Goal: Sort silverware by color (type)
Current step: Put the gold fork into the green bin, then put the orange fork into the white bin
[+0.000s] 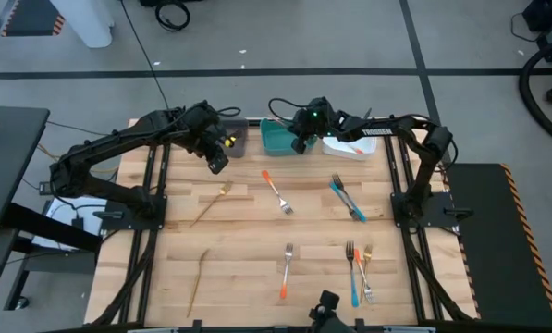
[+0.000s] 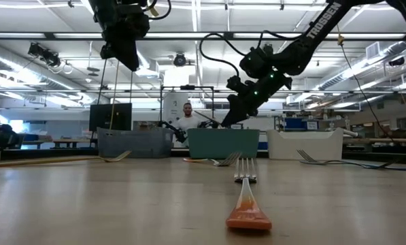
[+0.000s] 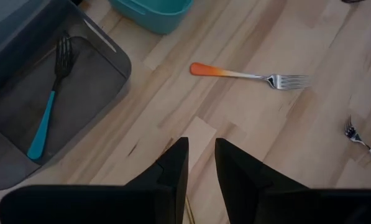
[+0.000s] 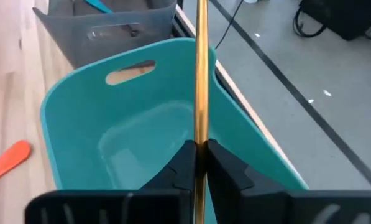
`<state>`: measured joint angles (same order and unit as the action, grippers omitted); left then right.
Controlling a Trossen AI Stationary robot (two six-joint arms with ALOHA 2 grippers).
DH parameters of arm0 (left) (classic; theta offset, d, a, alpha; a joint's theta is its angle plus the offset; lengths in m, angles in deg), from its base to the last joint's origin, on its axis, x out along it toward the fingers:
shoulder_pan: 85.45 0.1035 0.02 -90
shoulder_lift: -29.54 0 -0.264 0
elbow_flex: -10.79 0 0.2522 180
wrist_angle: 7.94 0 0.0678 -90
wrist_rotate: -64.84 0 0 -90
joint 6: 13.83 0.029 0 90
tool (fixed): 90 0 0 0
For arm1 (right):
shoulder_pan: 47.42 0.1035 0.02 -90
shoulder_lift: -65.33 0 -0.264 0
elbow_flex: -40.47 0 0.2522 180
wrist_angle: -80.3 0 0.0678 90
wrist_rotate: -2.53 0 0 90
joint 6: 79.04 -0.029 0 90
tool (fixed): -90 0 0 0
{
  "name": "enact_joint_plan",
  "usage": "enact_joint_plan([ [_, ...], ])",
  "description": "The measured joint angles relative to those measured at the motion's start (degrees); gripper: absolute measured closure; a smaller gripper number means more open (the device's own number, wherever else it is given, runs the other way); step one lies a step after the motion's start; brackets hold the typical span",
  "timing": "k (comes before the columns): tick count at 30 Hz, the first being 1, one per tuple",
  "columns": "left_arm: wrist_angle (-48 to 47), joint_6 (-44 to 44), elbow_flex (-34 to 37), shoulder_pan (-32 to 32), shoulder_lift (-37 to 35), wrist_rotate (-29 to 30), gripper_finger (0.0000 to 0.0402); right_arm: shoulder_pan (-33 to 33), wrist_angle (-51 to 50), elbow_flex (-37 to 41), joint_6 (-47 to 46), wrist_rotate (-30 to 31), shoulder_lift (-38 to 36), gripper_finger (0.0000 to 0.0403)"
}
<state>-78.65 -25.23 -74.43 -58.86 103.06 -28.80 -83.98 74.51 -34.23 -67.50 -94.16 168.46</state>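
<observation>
My right gripper hovers over the teal bin at the table's far edge, shut on a gold-handled utensil; the high view shows this gripper above the teal bin. My left gripper hangs narrowly open above the bare wood beside the grey bin, which holds a blue-handled fork. An orange-handled fork lies flat ahead of it. More forks lie flat on the table: a gold one, an orange one, a blue and orange pair. My right gripper pinches the gold handle between its two fingers. The handle runs lengthwise out past the fingertips, not across them. It is lifted clear and sticks out over the teal bin's far rim. Which end of the utensil is in the fingers is hidden by the gripper.
A white bin with an orange piece inside stands right of the teal bin. A gold utensil and a cluster of forks lie near the near edge. In the low view a person shows in the room beyond.
</observation>
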Motion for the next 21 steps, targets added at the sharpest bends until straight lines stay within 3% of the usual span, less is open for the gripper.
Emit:
enact_joint_plan([
  [13, -3.72, -2.03, 0.00, -0.20, 0.00, -0.03, 0.0315, 0.18, 0.88, -0.02, -4.16, 2.65, -0.90, 0.0285],
  [21, -5.28, -6.90, 1.69, -3.26, -0.11, 0.01, 0.0315, 1.42, -2.67, -0.04, -4.90, 2.82, -12.08, 0.0273],
])
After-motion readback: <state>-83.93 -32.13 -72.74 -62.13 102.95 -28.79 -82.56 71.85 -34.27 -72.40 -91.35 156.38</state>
